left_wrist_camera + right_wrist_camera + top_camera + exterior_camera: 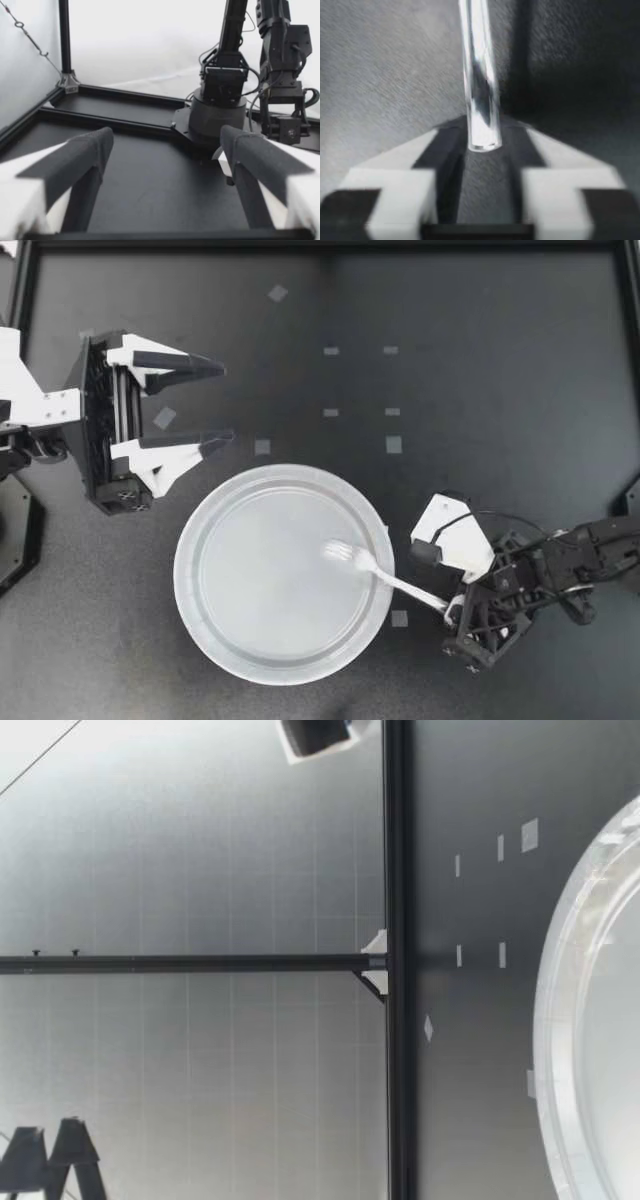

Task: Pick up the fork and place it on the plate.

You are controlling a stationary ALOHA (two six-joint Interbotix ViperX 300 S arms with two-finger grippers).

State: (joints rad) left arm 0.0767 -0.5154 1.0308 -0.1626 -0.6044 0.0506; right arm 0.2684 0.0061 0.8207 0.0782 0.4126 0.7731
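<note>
right pincer (452, 608) opening around the handle end of the fork (372, 567). tines are over the plate (190, 540) interior, handle crosses its rim. looks like the placing step, nearly done. can't tell if the tines touch down. next: finish the release, retreat clear. left pincer (218, 402) apart, idle beside the plate.

The plate (260, 590) takes up the middle of the surface (500, 330). The fork (375, 568) bridges its right rim, and my right gripper (455, 608) crowds that side, jaws opening around the handle. My left gripper (227, 402), jaws wide, stands just beside the opposite rim. The stretch with flat tape marks (393, 444) is open.
</note>
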